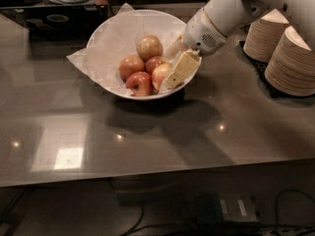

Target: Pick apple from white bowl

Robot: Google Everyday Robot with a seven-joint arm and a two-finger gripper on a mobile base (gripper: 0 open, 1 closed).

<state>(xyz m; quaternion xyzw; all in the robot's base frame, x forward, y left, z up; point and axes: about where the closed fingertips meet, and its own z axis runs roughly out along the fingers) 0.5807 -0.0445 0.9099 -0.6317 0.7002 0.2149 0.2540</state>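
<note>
Reaching into the right side of the white bowl [129, 93] on the grey surface [147, 146], the hand [171, 77] sits right against the apple [159, 74]; can't tell if it's gripping.

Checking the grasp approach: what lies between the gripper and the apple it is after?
Nothing. In the camera view the gripper sits inside the white bowl, up against the apple, and no gap or other fruit shows between them.
</note>
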